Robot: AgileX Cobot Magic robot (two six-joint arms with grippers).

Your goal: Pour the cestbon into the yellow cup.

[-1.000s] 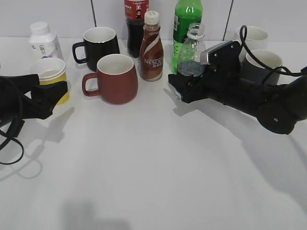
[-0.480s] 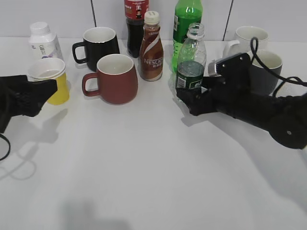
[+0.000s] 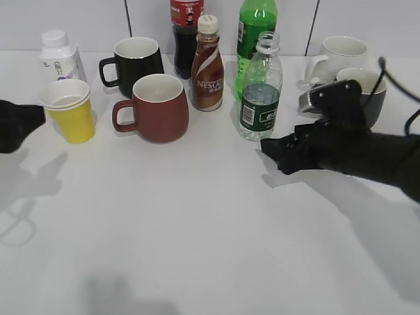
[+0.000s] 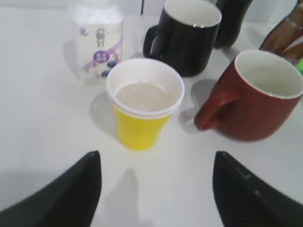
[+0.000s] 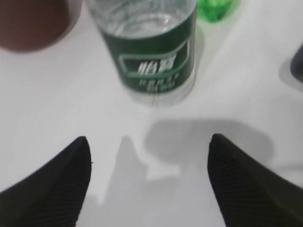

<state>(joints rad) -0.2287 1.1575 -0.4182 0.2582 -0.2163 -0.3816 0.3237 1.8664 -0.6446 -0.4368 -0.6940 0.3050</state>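
Observation:
The cestbon [image 3: 260, 88], a clear capless bottle with a dark green label, stands upright on the table, partly filled; it also shows in the right wrist view [image 5: 151, 47]. The yellow cup [image 3: 67, 110] stands at the left with liquid inside; it also shows in the left wrist view [image 4: 144, 108]. My right gripper [image 3: 274, 152] is open and empty, a little in front of and right of the bottle; its jaws show in the right wrist view [image 5: 149, 179]. My left gripper [image 3: 29, 118] is open and empty, just left of the cup; its jaws show in the left wrist view [image 4: 156, 184].
A dark red mug [image 3: 155, 107] and a black mug [image 3: 136, 62] stand between cup and bottle. A Nescafe bottle [image 3: 207, 64], green soda bottle [image 3: 254, 29], cola bottle [image 3: 186, 33], white jar [image 3: 59, 56] and two mugs [image 3: 344, 52] line the back.
My right gripper has let go of the bottle and drawn back toward the front right. My left gripper has let go of the yellow cup and drawn back to the left.

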